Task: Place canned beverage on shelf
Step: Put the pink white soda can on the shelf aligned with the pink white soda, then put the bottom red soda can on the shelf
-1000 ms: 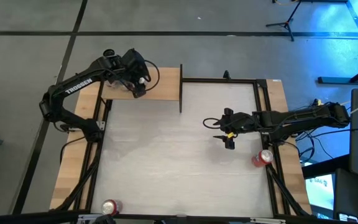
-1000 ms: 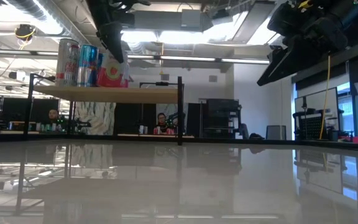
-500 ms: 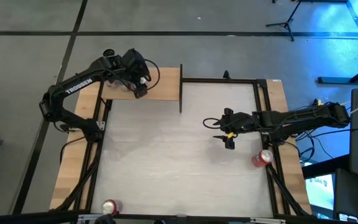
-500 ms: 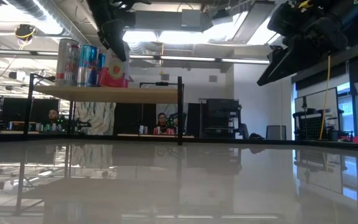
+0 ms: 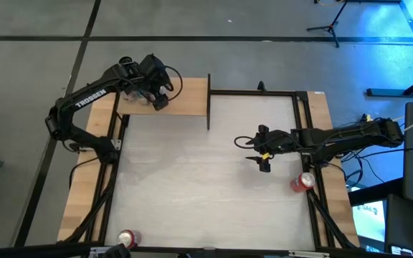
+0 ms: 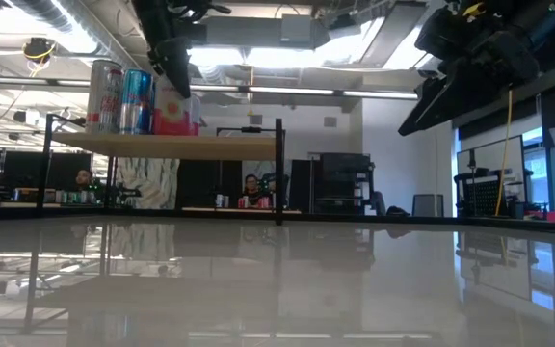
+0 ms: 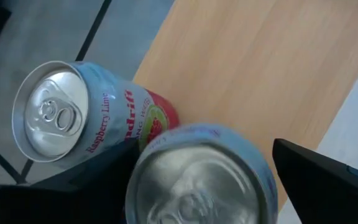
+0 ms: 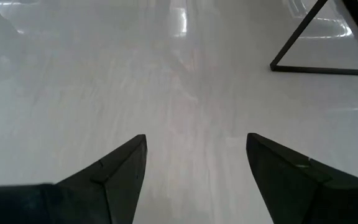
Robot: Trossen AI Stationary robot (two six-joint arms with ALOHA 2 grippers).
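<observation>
I have the left gripper (image 5: 156, 89) over the shelf (image 5: 188, 97), near its middle, jaws spread either side of the can (image 7: 201, 174) directly beneath it. That can stands upright on the board, just beside another upright can (image 7: 73, 115), so the way out looks straight up. The right gripper (image 5: 262, 153) hangs open over the tabletop (image 5: 192, 186), well apart from the shelf.

Two matte-black jointed arms, white "TROSSEN" lettering along the left arm's long link (image 5: 92, 98); thin black cables looping off both wrists; yellow accent beside the right black two-fingered pincer (image 5: 255, 150); wedge-shaped dark fingers (image 8: 120, 168).
</observation>
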